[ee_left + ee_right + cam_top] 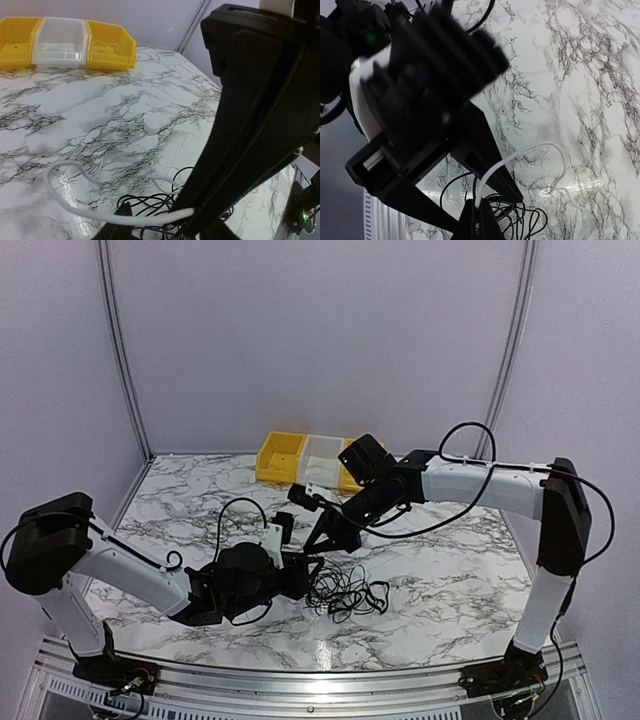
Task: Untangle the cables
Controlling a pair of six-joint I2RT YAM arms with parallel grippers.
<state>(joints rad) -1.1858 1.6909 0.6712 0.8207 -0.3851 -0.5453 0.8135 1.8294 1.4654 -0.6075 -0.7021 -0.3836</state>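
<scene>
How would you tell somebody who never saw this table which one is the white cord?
Find the marble table, then the heap of thin black cables near its middle. The white cord loops out of that heap across bare marble; it is the only pale one, all its neighbours being black.

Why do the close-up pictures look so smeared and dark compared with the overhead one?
Right wrist view: the left arm sits near the lens and is blurred; the table beyond is sharp, with a glare streak. Left wrist view: the right arm fills the right side as a dark, featureless mass. Top view: sharp, evenly lit, soft shadows only.
</scene>
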